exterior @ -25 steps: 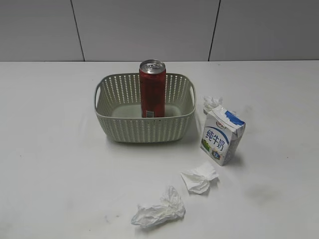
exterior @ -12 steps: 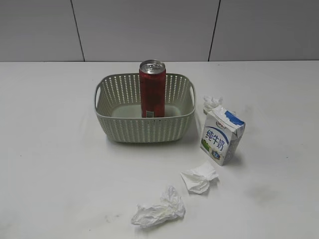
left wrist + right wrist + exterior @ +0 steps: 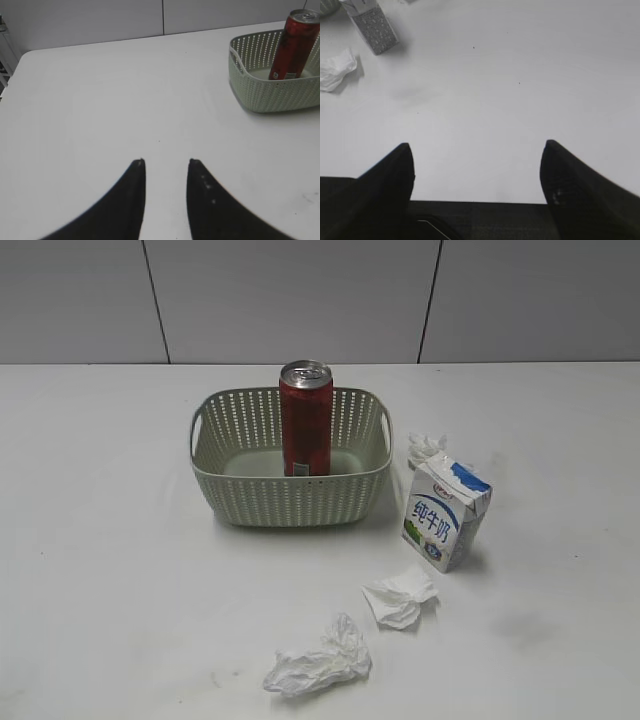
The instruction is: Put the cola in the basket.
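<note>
Red metal catches the eye first: the cola (image 3: 306, 420) stands upright inside the basket (image 3: 290, 496), its long axis vertical, its base hidden behind the basket's front wall and its silver top rising above the rim. Judged from that alone, the task looks complete; nothing is left to carry.

Taking the basket as the landmark: the milk carton (image 3: 446, 513) stands just to its right, tilted a little, with a scrap of crumpled tissue (image 3: 425, 447) behind the carton, close to the basket's right handle. Two more crumpled tissues lie in front of the basket, one (image 3: 400, 598) near the carton's foot and one (image 3: 318, 661) further forward. All sit on the white table (image 3: 100, 570).

Neither arm shows in the exterior view. The left gripper (image 3: 166, 162) hangs over bare table well to the left of the basket, its two dark fingers a narrow gap apart and holding nothing; the can lies ahead and to its right, at the far edge of that wrist view. The right gripper (image 3: 477, 145) hovers over bare table on the far side of the carton from the basket, fingers spread wide and empty; only the carton, one tissue, a bit of a second and a corner of the basket reach its view, and the can does not.

If any further move were wanted, the left arm seems the nearer one, with a clear line to the can, while the right would have to pass the carton.
</note>
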Robot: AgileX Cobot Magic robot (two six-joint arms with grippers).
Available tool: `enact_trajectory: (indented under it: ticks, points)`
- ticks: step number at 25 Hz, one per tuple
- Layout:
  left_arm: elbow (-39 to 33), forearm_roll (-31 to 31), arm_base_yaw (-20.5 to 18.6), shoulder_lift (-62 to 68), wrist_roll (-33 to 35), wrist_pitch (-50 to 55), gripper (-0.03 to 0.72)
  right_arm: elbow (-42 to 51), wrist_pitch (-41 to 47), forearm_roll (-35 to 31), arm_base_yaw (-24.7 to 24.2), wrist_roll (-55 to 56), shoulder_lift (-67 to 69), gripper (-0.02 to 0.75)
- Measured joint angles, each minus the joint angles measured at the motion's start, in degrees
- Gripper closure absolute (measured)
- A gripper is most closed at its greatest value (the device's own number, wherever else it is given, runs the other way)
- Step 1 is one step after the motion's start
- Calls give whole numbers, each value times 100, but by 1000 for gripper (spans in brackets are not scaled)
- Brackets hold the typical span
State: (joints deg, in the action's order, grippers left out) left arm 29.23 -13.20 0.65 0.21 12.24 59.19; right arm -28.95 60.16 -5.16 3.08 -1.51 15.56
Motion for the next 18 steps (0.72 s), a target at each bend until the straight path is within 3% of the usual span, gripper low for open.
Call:
enact_trajectory:
  ticks: [18]
  points:
    - [0,0,0,0,0,0,459,17,-1,-9,0,-1,-1322,147]
